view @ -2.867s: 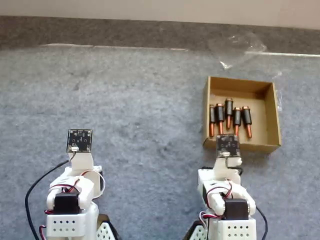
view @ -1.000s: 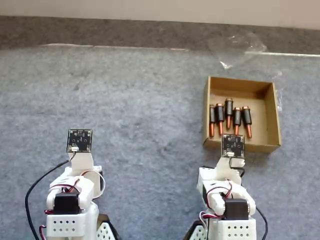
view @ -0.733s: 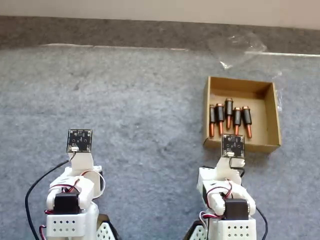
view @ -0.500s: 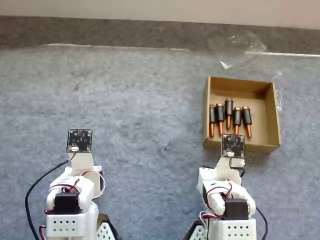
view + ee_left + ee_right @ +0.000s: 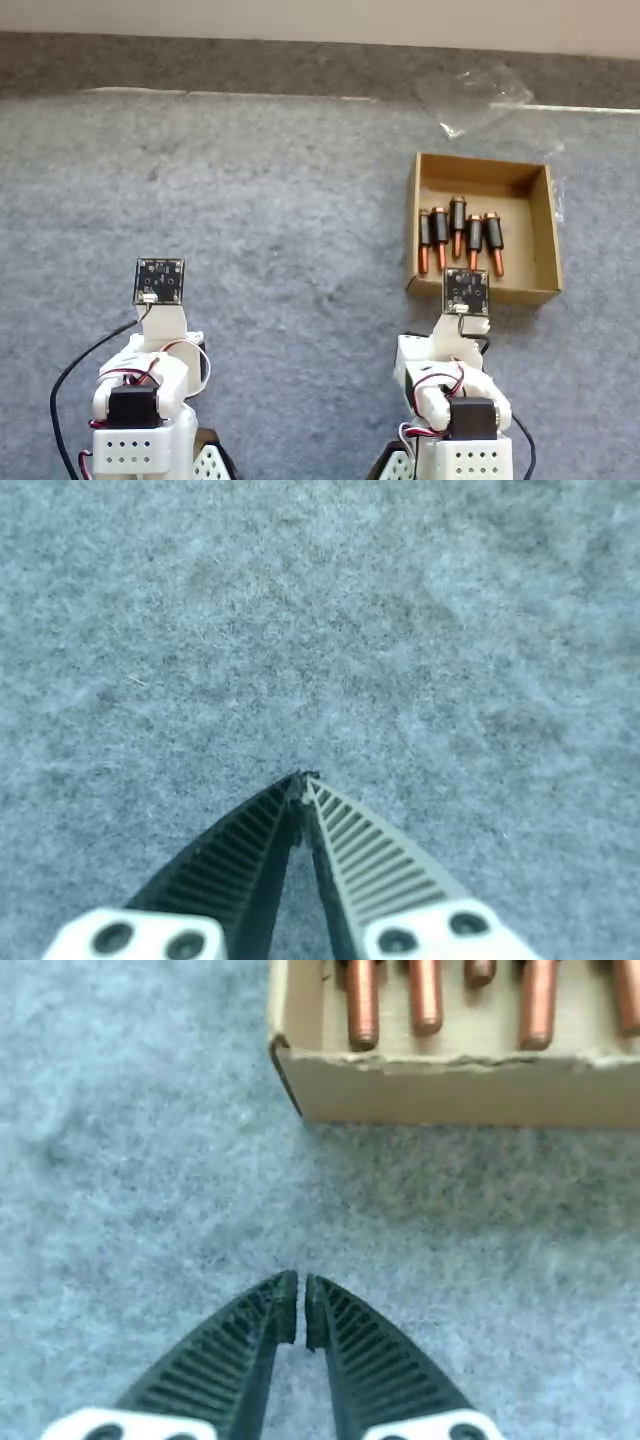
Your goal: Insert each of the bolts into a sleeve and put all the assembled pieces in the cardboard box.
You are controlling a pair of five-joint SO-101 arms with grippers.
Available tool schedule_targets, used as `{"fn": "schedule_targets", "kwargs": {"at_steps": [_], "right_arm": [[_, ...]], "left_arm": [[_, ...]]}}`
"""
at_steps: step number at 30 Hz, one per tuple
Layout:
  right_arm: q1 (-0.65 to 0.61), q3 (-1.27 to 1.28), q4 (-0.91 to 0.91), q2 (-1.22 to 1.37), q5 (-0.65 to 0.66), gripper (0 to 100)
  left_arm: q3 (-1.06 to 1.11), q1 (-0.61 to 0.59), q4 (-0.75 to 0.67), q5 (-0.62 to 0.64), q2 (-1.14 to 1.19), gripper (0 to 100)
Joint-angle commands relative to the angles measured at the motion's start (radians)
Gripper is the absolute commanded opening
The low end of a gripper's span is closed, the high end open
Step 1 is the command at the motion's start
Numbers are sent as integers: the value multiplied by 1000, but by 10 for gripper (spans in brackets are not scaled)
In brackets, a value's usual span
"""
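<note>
Cardboard box holds five sleeved bolts side by side, so we judge the job done; our left hand and right hand are both closed and empty over the bench.

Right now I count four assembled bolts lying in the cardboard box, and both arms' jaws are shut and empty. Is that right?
Not quite. The high view shows five assembled bolts lying side by side in the cardboard box, not four. The rest holds: the left arm's jaws and the right arm's jaws are shut and empty.
</note>
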Motion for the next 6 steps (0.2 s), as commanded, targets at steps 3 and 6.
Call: {"fn": "schedule_targets", "kwargs": {"at_steps": [3, 6], "right_arm": [[-5, 110, 5, -10, -11, 5], [-5, 110, 5, -10, -11, 5]], "left_arm": [[22, -7, 3, 11, -7, 7], [22, -7, 3, 11, -7, 7]]}}
